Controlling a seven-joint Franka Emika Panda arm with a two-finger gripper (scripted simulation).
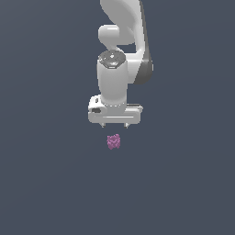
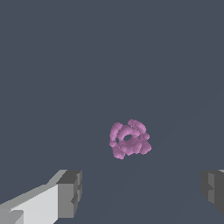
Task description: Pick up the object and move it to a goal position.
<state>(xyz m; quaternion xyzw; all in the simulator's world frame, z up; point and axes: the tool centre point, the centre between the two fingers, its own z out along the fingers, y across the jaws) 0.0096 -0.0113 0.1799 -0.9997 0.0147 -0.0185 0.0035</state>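
1. Exterior view: white arm (image 1: 120,69) reaching down from the top centre of the frame, gripper (image 1: 115,125) pointing downward over plain dark ground.
2. Just below the gripper, slightly below frame centre: small pink-purple clump (image 1: 114,142), apart from the fingertips, not touched.
3. Wrist view: clump (image 2: 129,139) near frame centre, resting alone on the dark surface; two grey fingers (image 2: 70,192) at the lower corners, spread wide, holding nothing.
4. Progress, judged from these pictures: early stage. Lined up above the clump, nothing grasped yet.
5. Left to do: lower around the clump, close, lift, carry to the goal. No goal marker visible in either view.
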